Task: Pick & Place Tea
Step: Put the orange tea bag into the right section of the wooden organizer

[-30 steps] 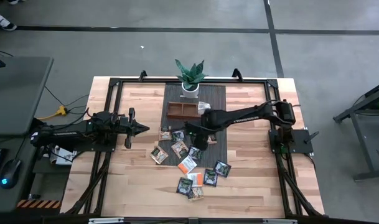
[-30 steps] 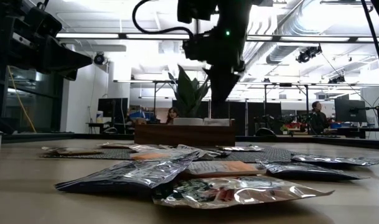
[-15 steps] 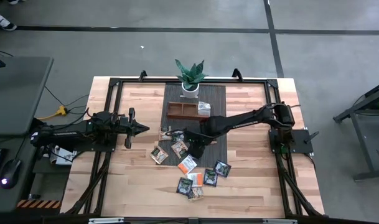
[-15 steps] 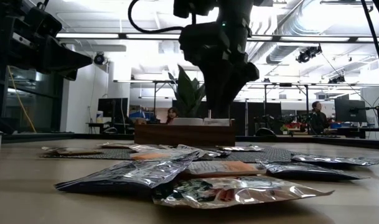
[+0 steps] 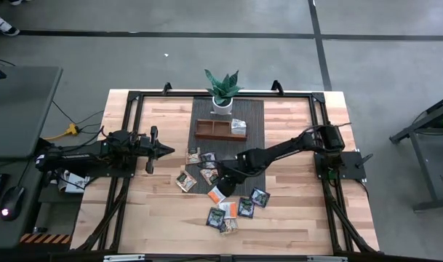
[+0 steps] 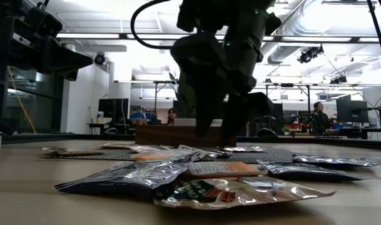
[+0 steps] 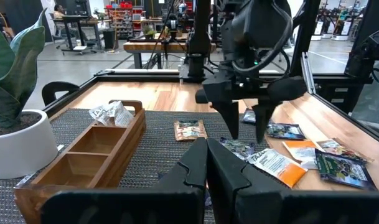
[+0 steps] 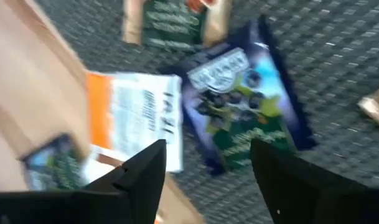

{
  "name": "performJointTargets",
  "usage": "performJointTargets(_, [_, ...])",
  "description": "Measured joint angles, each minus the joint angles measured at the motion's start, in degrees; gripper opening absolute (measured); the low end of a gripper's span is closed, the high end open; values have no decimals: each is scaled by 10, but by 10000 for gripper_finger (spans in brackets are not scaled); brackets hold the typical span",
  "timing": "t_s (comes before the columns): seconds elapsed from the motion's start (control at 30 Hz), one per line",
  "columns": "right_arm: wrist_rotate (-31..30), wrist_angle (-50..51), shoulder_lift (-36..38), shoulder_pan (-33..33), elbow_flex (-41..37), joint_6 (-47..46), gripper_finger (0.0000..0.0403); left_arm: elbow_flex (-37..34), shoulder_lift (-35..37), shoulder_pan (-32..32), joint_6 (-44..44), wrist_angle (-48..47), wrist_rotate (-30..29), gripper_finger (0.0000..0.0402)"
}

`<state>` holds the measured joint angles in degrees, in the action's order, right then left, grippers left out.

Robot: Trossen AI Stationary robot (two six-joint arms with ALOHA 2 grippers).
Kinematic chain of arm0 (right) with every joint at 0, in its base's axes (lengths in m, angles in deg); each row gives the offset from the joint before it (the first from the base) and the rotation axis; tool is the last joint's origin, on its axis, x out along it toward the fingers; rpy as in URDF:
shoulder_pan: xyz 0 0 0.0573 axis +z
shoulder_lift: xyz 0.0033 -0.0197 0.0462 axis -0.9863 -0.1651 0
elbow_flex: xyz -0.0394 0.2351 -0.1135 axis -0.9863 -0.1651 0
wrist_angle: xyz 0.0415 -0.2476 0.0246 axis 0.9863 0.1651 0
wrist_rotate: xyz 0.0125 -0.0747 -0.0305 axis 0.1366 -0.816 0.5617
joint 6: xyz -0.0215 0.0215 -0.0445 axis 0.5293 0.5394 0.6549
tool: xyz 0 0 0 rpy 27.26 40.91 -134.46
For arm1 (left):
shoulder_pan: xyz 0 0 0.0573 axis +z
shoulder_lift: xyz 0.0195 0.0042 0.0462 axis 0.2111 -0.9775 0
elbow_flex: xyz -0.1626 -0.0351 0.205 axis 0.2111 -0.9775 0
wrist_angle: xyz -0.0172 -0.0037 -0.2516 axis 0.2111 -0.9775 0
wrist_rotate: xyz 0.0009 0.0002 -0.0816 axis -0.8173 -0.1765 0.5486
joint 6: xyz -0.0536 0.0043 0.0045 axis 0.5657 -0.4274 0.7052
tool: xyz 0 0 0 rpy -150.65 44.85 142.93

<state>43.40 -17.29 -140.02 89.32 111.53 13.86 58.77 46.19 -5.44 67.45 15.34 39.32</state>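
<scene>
Reach step: right gripper (image 7: pixel 246 127), fingers spread and empty, poised above dark blue foil sachet (image 8: pixel 242 106) beside orange-and-white paper sachet (image 8: pixel 136 127). Next: descend, straddle one sachet edge, close. Left gripper (image 5: pixel 165 151) closed, parked at table's left.

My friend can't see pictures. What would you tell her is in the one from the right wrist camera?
The right gripper hangs open just above a dark blue tea sachet on the dark mat. An orange-and-white sachet lies beside it, half on the wooden table.
</scene>
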Motion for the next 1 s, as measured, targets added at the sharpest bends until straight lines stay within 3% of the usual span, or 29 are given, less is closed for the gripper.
performJointTargets(0.3, [7,-25,-5,11,0,-34,263,0,0,0,0,0,0,1])
performJointTargets(0.57, [11,-82,-33,17,2,-48,264,0,0,0,0,0,0,1])
performJointTargets(1.0, [23,-86,-35,18,2,-52,264,0,0,0,0,0,0,1])
